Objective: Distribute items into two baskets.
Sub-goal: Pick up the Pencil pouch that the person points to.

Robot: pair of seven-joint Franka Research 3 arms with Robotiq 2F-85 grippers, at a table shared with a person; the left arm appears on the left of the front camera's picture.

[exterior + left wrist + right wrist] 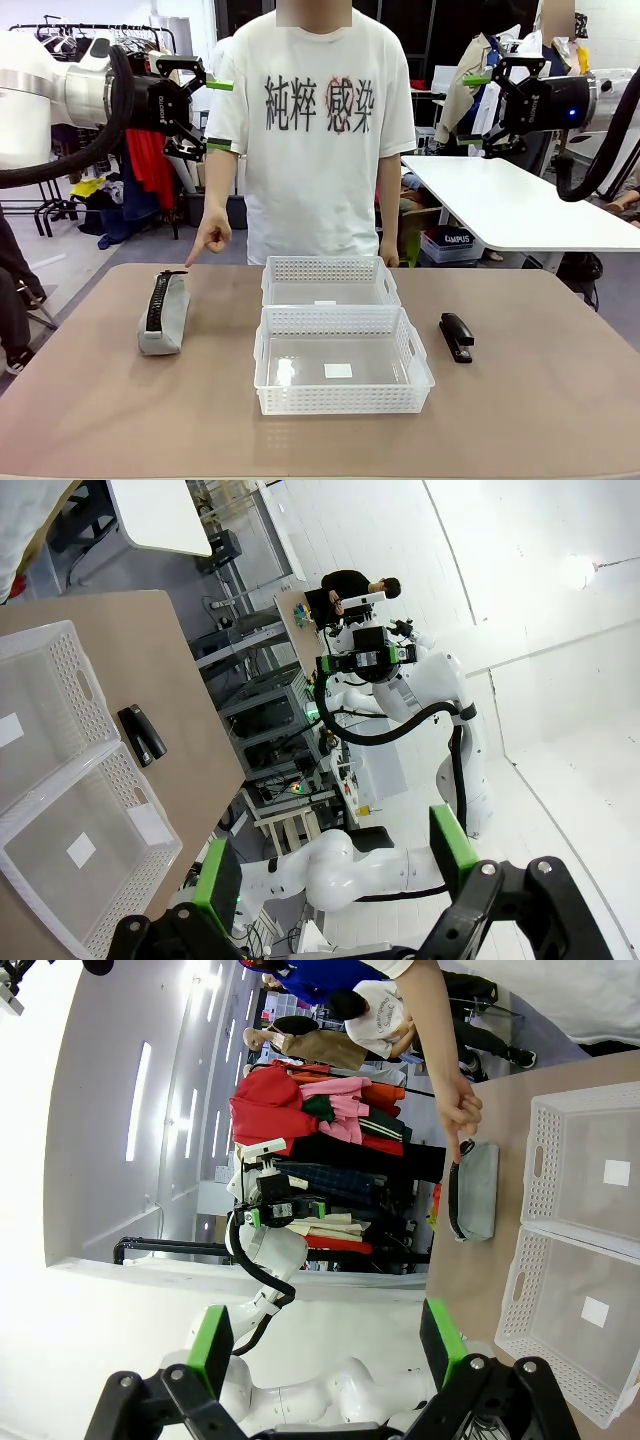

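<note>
Front view, read from left to right. The left fingers [221,86] stand spread apart and hold nothing, raised well above the surface [540,410]; we judge that the arm waits clear of the work until an item is chosen. Below them, the person's hand [212,238] points a forefinger down at the far end of the grey pouch [165,313], apparently to mark it as the item to be handled first. The pouch lies flat on the surface with its black zipper uppermost, well to the left of the baskets and on the left arm's side, which we take to favour a pick by that arm. At the centre, the far basket [330,270] and the near basket [340,398] sit one behind the other, their long walls touching or nearly so. Each holds nothing except a small white label on its floor, so we judge that distribution is not yet begun. The black stapler [456,336] lies just right of the near basket, apart from its wall, within the right arm's side. The right fingers [478,78] likewise stand parted and bare, held high above the surface.
</note>
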